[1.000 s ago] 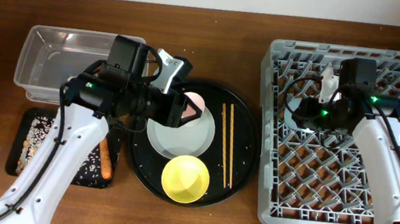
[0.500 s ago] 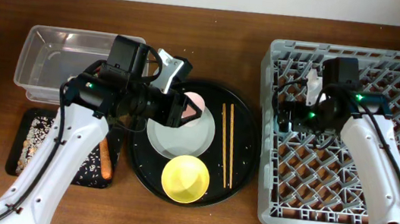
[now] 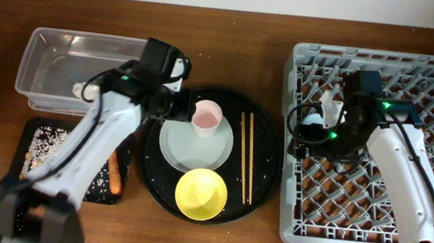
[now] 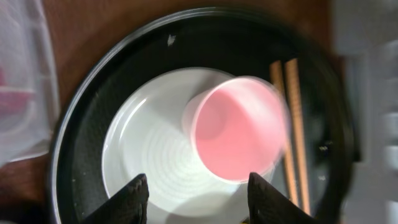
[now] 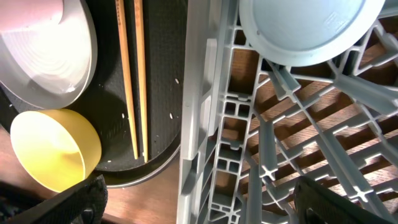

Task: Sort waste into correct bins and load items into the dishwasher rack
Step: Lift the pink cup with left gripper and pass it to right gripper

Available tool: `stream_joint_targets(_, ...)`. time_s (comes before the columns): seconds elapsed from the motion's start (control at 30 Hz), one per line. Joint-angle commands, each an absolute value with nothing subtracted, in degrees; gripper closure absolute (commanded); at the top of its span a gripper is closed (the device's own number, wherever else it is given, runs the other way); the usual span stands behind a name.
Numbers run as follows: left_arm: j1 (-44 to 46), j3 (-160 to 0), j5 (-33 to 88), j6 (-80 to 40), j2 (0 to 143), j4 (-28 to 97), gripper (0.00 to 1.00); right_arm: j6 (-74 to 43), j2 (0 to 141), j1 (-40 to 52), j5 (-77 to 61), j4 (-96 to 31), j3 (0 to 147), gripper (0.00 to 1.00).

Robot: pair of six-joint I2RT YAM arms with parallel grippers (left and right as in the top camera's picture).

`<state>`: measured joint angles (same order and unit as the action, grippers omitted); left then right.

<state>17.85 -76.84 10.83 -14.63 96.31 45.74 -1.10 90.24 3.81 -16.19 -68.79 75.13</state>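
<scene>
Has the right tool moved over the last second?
Yes. The right tool has moved toward the side of the rack nearest the round black tray.

The overhead view is evenly and softly lit with weak shadows, the left wrist view is blurred, smearing the pink cup (image 4: 239, 137) and chopsticks (image 4: 292, 81), while the right wrist view is sharp.

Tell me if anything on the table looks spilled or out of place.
Little stands out. A few pale crumbs are scattered on the round black tray beside the chopsticks. The pink cup stands upright on the white plate.
</scene>
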Motion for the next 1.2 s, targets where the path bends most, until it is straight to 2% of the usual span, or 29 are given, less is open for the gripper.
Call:
stream_joint_targets(0.0,18.35,-77.67,13.32,-15.46,102.87,42.74,0.5,-0.89,90.43,4.12,-15.4,-68.79,76.07,0.04)
stream_joint_targets(0.17,18.98,-77.67,12.21,-15.86,108.16,40.23,0.51,-0.89,90.43,4.12,-15.4,-68.82,76.07,0.04)
stream_joint_targets(0.23,19.11,-77.67,12.21,-15.86,109.27,40.21,0.87,-0.89,90.43,4.12,-15.4,-68.86,76.07,0.04)
stream_joint_targets(0.27,19.07,-77.82,12.21,-15.86,109.23,40.07,1.0,-0.89,90.43,4.12,-15.4,-68.86,76.07,0.04)
stream_joint_targets(0.4,18.68,-80.03,12.51,-15.84,107.83,41.87,1.0,-0.91,90.35,4.01,-14.22,-68.84,77.12,0.02)
stream_joint_targets(0.5,17.85,-84.47,18.44,-15.77,100.92,48.18,1.0,-0.27,89.69,4.03,-14.85,-78.63,89.3,0.01)
stream_joint_targets(0.53,16.8,-84.55,25.78,-14.83,97.47,49.34,1.0,-0.25,89.25,4.05,-15.25,-81.91,92.9,0.0)
stream_joint_targets(0.57,15.31,-84.55,34.0,-12.78,95.22,49.71,1.0,4.03,88.6,4.1,-21.67,-83.74,94.94,0.01)
stream_joint_targets(0.6,13.32,-84.55,45.43,-10.5,93.71,49.78,1.0,10.09,87.96,4.05,-31.97,-84.09,95.22,0.02)
stream_joint_targets(0.63,10.35,-84.55,63.13,-7.05,93.08,49.65,1.0,19.0,87.79,4.08,-45.91,-84.82,95.18,0.02)
stream_joint_targets(0.67,8.69,-84.53,75.88,-3.53,93.1,49.6,1.0,27.44,87.85,4.12,-56.25,-85.56,94.87,0.02)
stream_joint_targets(0.7,8.34,-84.53,83.33,-2.9,93.08,49.5,1.0,29.87,87.85,4.12,-60.29,-85.54,94.78,0.02)
stream_joint_targets(0.87,11.99,-84.53,86.17,-2.94,93.08,45.6,1.0,30.26,87.9,6.26,-64.79,-83.94,94.72,0.02)
stream_joint_targets(0.97,13.15,-84.53,83.53,-2.96,93.08,44.4,1.0,33.17,87.9,7.4,-74.61,-83.24,94.72,0.02)
stream_joint_targets(1.07,13.43,-84.53,82.56,-2.96,93.08,44.4,1.0,33.26,87.9,7.92,-78.46,-82.0,94.72,0.02)
stream_joint_targets(1.17,14.74,-84.53,82.48,-2.94,93.08,44.38,1.0,33.23,87.9,9.34,-77.14,-79.46,94.72,0.02)
